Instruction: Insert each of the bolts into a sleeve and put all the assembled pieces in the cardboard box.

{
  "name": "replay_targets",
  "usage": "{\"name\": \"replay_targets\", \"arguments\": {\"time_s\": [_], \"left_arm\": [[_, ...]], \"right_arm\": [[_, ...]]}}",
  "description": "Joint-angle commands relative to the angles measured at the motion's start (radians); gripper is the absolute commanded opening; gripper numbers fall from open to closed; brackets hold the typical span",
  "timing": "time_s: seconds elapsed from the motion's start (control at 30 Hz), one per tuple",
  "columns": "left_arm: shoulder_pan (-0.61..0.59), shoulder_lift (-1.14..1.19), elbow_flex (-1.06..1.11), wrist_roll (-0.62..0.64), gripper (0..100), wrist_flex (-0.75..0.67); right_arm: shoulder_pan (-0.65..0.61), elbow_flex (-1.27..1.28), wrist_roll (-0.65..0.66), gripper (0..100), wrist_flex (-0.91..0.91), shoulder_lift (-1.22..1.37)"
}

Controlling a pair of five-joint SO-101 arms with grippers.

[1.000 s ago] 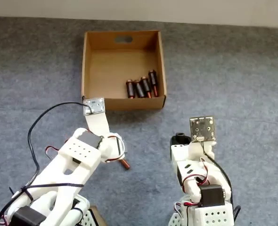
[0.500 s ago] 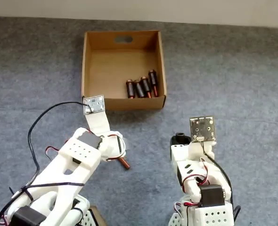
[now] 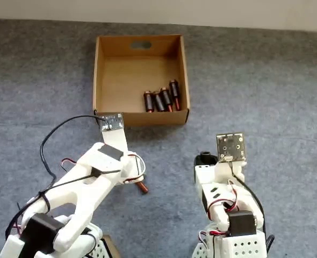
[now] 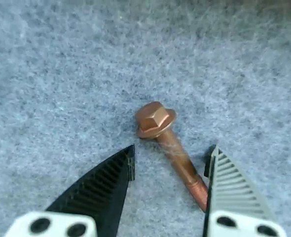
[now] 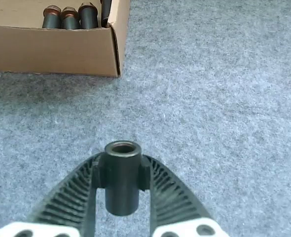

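High view gives the whole layout. The cardboard box (image 3: 126, 70) stands in the upper middle of the frame on the grey worktop (image 3: 266, 80), and four assembled pieces (image 3: 161, 100) lie side by side in its lower right corner. One bolt (image 3: 142, 187) lies on the worktop in the lower middle, apart from the box and just at the edge of the left arm.

Left wrist view makes clear what the arm covers there: the left gripper (image 4: 171, 150) is released, its fingers spread on both sides of the bolt's shank, with one finger very close to the shank's end.

Right wrist view shows the right gripper (image 5: 120, 170) clenched on a dark sleeve (image 5: 121, 177), whose open end faces the camera. The box wall is farther off.
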Motion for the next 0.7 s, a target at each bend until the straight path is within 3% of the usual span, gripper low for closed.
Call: {"name": "replay_targets", "arguments": {"time_s": [0.0,0.1,0.17,0.53,0.67], "left_arm": [[0.012,0.004,-0.038,0.000,19,-0.012],[0.012,0.004,-0.039,-0.026,7,-0.017],[0.012,0.004,-0.041,-0.112,0,-0.018],[0.012,0.012,-0.131,-0.414,1,-0.003],[0.012,0.013,-0.176,-0.456,11,0.071]], "right_arm": [[0.005,-0.005,-0.005,0.6,0.002,-0.010],[0.005,-0.005,-0.005,0.6,0.002,-0.010],[0.005,-0.005,-0.005,0.6,0.002,-0.010],[0.005,-0.005,-0.005,0.6,0.002,-0.010],[0.005,-0.005,-0.005,0.6,0.002,-0.010]]}}
